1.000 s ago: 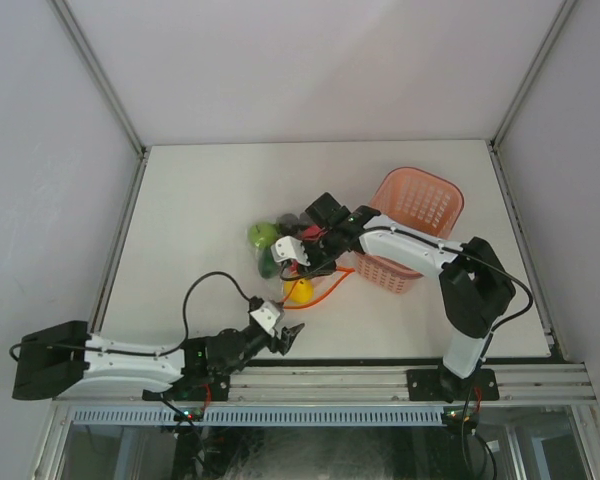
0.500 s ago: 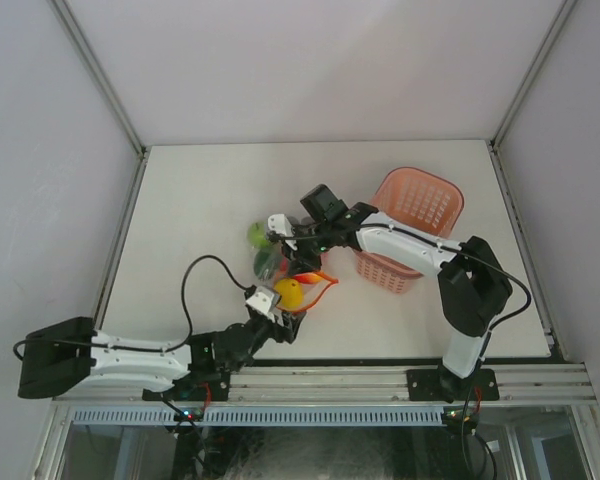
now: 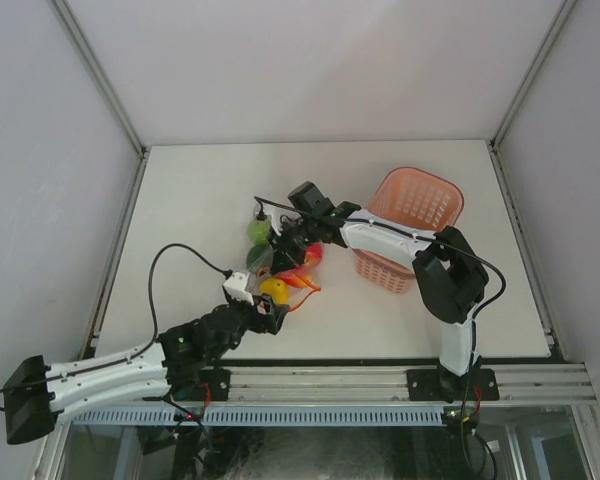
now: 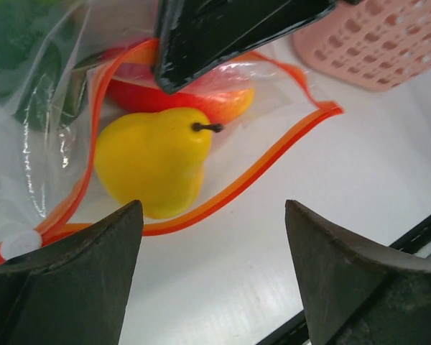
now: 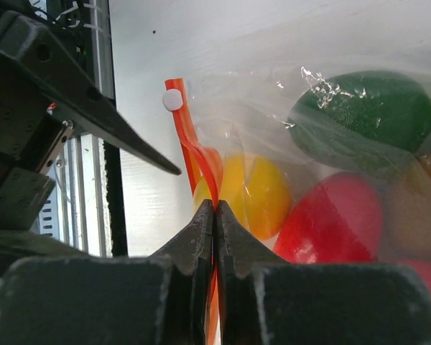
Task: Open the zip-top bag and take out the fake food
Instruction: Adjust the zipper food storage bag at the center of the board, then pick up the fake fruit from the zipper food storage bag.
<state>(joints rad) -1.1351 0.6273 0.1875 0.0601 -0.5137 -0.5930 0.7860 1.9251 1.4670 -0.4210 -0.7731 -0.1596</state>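
The right jaws are pinched tight on the bag's [image 5: 273, 65] orange strip [image 5: 189, 140], presumably so its mouth gapes. The left jaws hover apart before the yellow pear [image 4: 152, 162] (just inside), mid-desk [image 3: 200, 200] near the pink basket [image 3: 416, 212].

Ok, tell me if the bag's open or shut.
Open: the orange strip of the zip-top bag gapes in a wide loop framing the yellow pear.

Clear, crinkled zip-top bag [image 4: 36, 136], mouth parted, its zip strip [image 5: 194, 154] pinched in the right gripper [image 5: 214, 207]. Inside, the yellow pear [image 4: 152, 162] lies directly ahead of the left gripper [image 4: 212, 215], with the red fruit [image 4: 215, 104] beyond it.
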